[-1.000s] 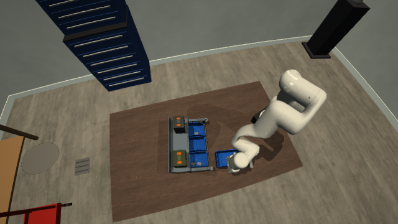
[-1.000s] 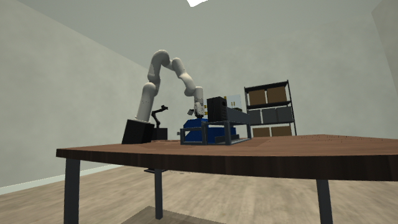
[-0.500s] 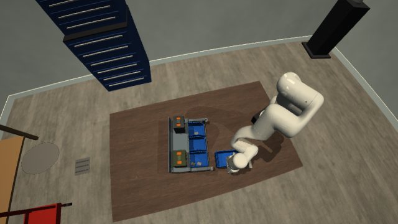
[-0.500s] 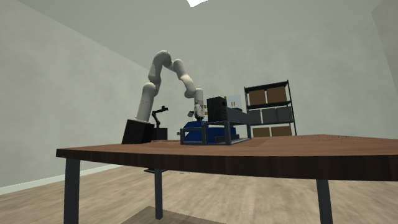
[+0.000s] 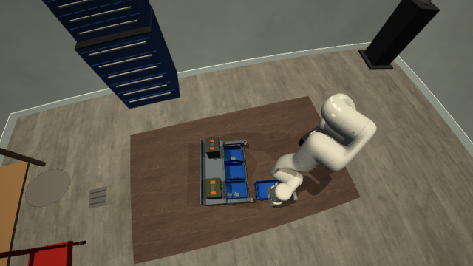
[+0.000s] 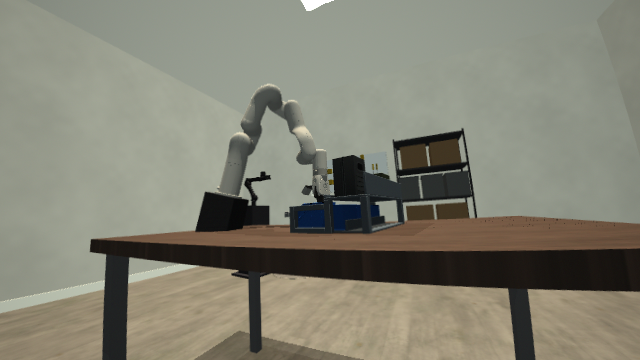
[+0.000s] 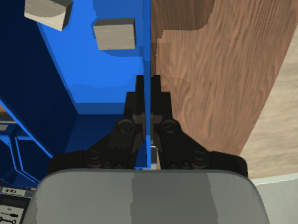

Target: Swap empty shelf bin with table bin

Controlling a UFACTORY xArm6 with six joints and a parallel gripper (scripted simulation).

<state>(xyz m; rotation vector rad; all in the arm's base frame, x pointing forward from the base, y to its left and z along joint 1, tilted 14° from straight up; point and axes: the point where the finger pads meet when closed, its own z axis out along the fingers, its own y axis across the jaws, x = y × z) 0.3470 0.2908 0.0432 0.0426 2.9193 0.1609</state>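
A blue open bin (image 5: 265,188) stands on the table just in front of the shelf (image 5: 225,171). In the wrist view it holds two tan parts (image 7: 115,34). My gripper (image 7: 148,89) is shut on this bin's thin side wall (image 7: 148,43), one finger inside and one outside; in the overhead view the gripper (image 5: 275,197) is at the bin's near right corner. The shelf holds three blue bins. The middle one (image 5: 235,171) looks empty. The outer two (image 5: 233,153) (image 5: 236,189) hold small parts. From the side, the gripper (image 6: 320,192) is at the bin in front of the shelf.
Two dark boxes with orange marks (image 5: 212,147) (image 5: 213,188) sit on the shelf's upper board behind the bins. The shelf's grey frame (image 6: 350,212) stands near the table's middle. The arm's black base (image 6: 220,212) is at the far table edge.
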